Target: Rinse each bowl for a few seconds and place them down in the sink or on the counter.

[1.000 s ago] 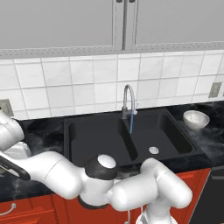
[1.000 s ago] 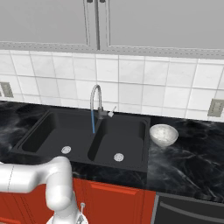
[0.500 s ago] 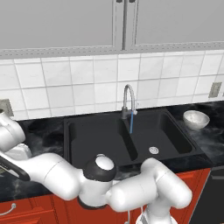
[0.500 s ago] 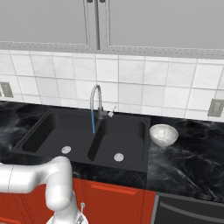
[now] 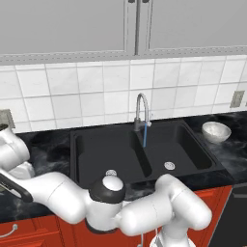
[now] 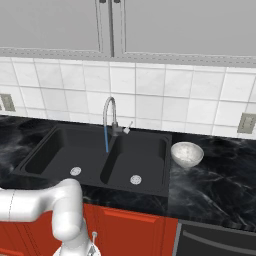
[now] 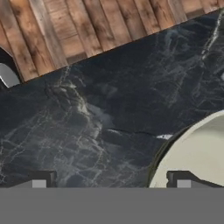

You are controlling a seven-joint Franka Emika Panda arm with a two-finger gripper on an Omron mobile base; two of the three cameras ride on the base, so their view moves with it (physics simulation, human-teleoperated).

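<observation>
While I am watching through the hand view, the gripper point(image 7: 109, 186) is hanging over the counter point(image 7: 109, 105) with its jaws spread wide and nothing between them. One fingertip point(image 7: 181, 180) is sitting right at the darker rim of the greenish-cream bowl point(image 7: 197, 157), which is resting on the black marble at the lower right of that picture; the other fingertip is standing over bare stone. Beyond the counter edge, wood floor planks point(image 7: 87, 26) are running across the top.

I am judging that I am working the first step: reaching for this bowl, with no grasp made yet. For the next move I am thinking the hand needs shifting toward the bowl so the jaws straddle its rim, one finger inside and one outside, before lowering and closing. A glossy curved wall may slip, so I am planning a squared, gentle approach.

Farther off, from the base cameras, the sink point(image 5: 120, 154) is sitting dry-looking in both basins, though a thin blue stream is falling from the faucet point(image 5: 141, 113). Past it, the white-grey bowl point(image 6: 187, 154) is waiting upright on the counter just beside the sink's right edge, untouched.
</observation>
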